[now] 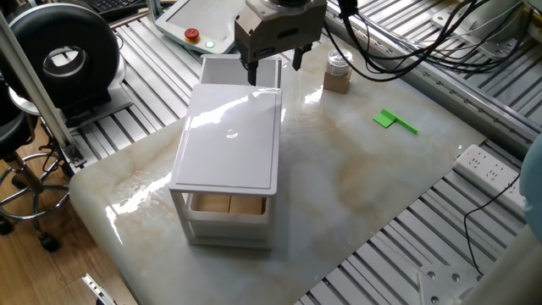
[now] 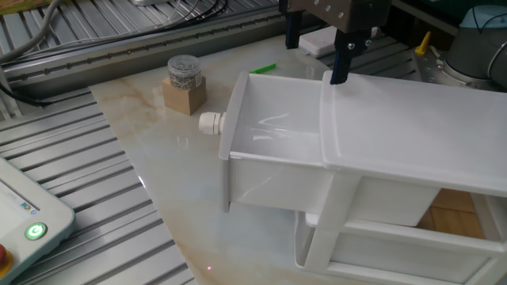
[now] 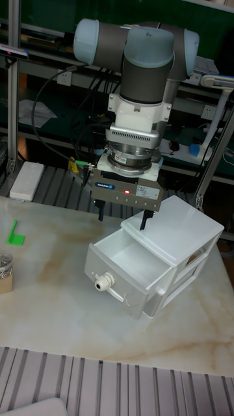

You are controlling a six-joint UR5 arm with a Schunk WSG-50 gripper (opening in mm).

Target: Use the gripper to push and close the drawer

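drawer (image 2: 273,134) pulled out of cabinet (image 1: 227,140) toward surface (image 1: 356,169) far edge, not closed | claw (image 3: 121,221) spread, empty, hovers over drawer's inner end | push not started; claw likely must reach knobbed front (image 3: 112,286)

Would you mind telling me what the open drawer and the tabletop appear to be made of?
The drawer looks like glossy white plastic: thin, even walls that catch reflections. The tabletop looks like polished marble or a marble-look laminate: pale with tan veining and shiny glare. Which, I cannot tell.
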